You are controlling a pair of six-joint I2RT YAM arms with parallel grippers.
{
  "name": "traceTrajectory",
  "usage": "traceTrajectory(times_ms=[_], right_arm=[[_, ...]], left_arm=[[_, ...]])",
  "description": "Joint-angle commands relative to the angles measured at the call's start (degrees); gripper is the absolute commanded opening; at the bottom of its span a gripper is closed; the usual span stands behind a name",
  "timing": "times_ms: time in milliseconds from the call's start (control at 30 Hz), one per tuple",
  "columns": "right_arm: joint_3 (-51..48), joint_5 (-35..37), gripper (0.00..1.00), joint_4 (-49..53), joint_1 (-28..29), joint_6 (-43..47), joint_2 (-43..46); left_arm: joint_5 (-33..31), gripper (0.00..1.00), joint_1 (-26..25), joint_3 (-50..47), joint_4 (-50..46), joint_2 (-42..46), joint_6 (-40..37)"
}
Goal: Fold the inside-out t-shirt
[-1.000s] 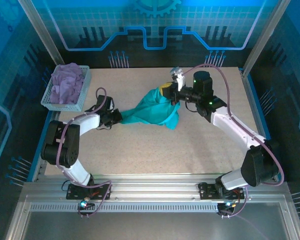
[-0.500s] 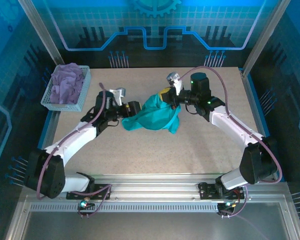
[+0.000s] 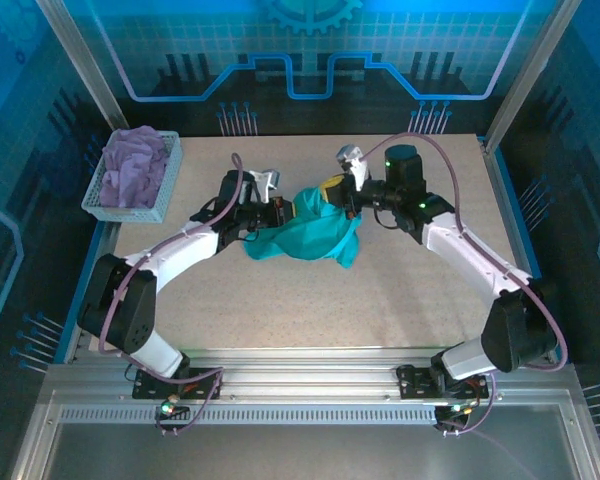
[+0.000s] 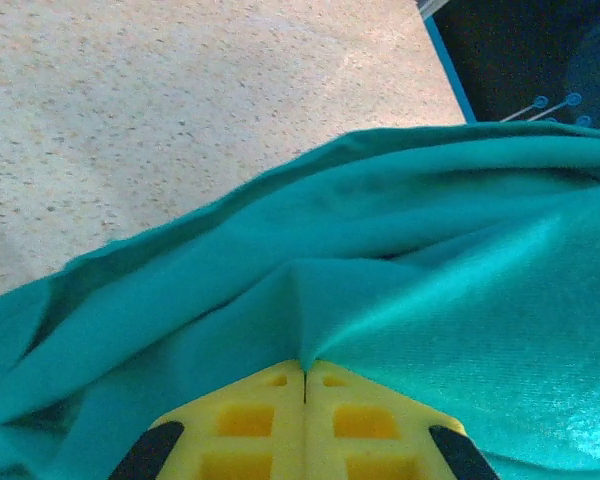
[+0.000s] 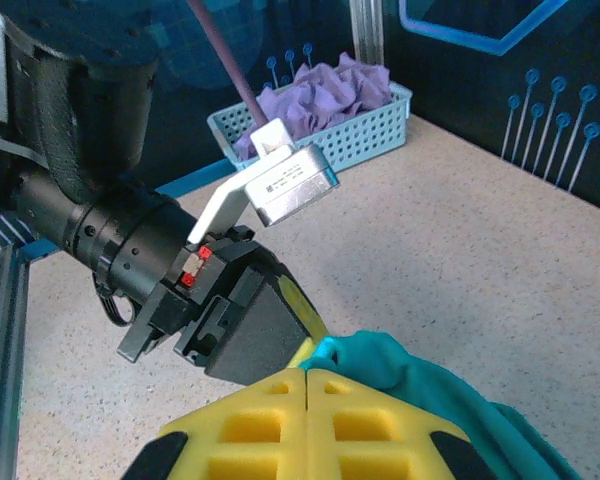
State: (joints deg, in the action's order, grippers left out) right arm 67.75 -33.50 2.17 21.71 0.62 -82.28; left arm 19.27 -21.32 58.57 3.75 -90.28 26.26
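Teal t-shirt (image 3: 310, 232) bunched, sleeves indistinguishable; left gripper (image 4: 304, 366) and right gripper (image 5: 305, 371) both pinched onto its folds.

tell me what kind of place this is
Probably a robotics lab work cell: a left arm and a right arm bolted to an aluminium rail at a speckled table, blue printed panels walling it in, and a teal t-shirt plus a basket of lavender cloth as practice items.

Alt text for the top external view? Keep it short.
A bunched teal t-shirt hangs over the table, pinched at both ends: left gripper shut on its left end, right gripper shut on its right end. A basket of lavender cloth sits in the far left corner.
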Motion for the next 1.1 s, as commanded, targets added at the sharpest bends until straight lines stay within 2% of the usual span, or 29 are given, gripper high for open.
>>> traceTrajectory(times_ms=[0, 67, 200, 400, 533, 667, 833, 933, 1067], right_arm=[[0.0, -3.2, 0.0, -7.9, -4.8, -5.4, 7.2], [-0.8, -3.9, 0.0, -11.5, -6.4, -8.1, 9.6], [-2.7, -4.1, 0.0, -12.8, -5.2, -9.0, 10.6], [-9.4, -3.5, 0.0, -12.6, -4.0, -7.5, 7.1], [-12.4, -2.8, 0.0, -11.0, -3.9, -5.8, 5.1], [-13.7, -2.8, 0.0, -7.9, -3.9, -3.7, 4.1], [-14.7, -2.4, 0.0, -7.3, -4.0, -3.2, 4.8], [-14.5, -2.5, 0.0, -7.5, -3.9, -3.6, 5.3], [-14.1, -2.5, 0.0, -7.1, -3.9, -3.6, 6.2]], left_arm=[[-7.1, 0.0, 3.2, -0.7, -0.9, 0.5, 3.4], [-10.4, 0.0, 4.7, -2.2, -2.3, 1.2, 5.0], [-14.6, 0.0, 5.9, -7.0, -0.8, 3.5, 6.3], [-15.5, 0.0, 5.8, -13.1, 2.4, 3.5, 7.4], [-15.2, 0.17, 5.8, -16.9, 3.8, 4.1, 6.6], [-13.5, 0.34, 5.4, -19.9, 5.2, 8.4, 4.0], [-13.2, 0.56, -0.7, -17.9, 3.3, 12.6, -5.0], [-11.7, 0.62, -3.5, -14.3, 0.8, 10.2, -8.9], [-11.2, 0.63, -5.4, -8.5, -2.4, 4.4, -11.3]])
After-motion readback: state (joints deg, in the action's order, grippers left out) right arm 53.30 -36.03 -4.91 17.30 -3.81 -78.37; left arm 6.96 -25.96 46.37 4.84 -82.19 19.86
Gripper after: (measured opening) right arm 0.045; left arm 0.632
